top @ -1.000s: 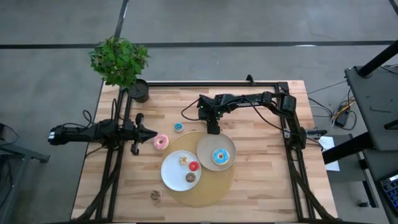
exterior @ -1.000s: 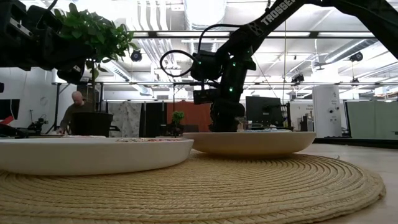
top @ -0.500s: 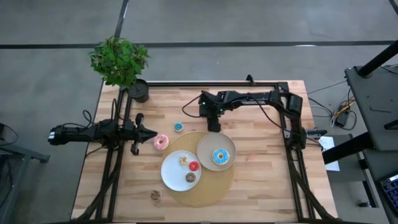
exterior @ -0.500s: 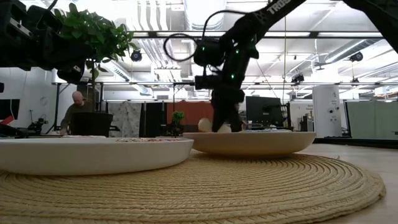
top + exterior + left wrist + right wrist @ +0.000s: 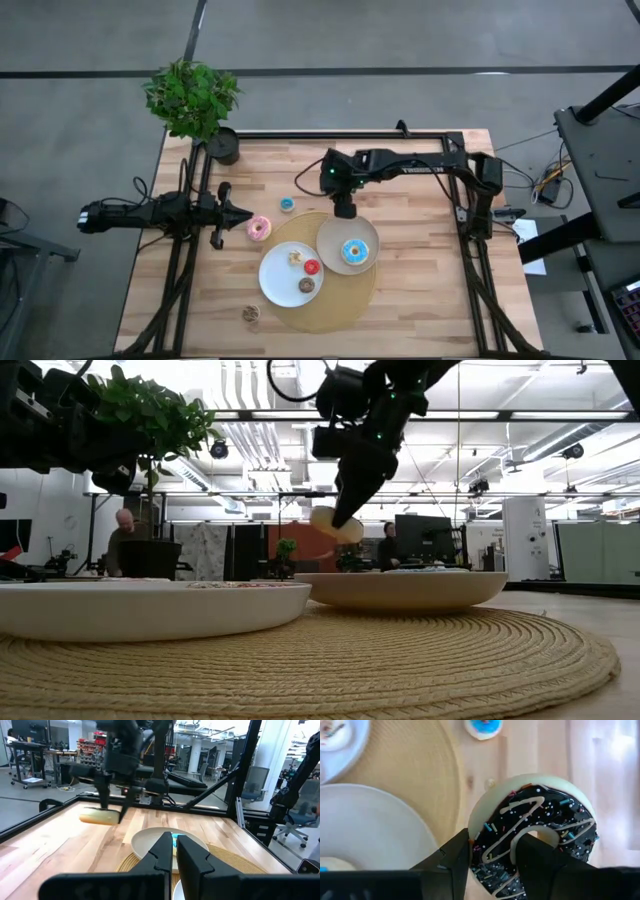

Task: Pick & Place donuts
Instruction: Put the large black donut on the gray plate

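Chocolate donut (image 5: 535,837) pinched in right gripper (image 5: 492,852); left gripper (image 5: 171,851) closed, empty.

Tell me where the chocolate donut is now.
The right gripper holds the chocolate donut in the air, just behind the beige plate, near the table's middle in the high view.

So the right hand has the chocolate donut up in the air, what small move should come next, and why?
Probably carry it sideways over the beige plate and then lower it. The right hand grips the chocolate donut clear of the table, just beside that plate's rim, where the blue-sprinkled donut leaves bare room.
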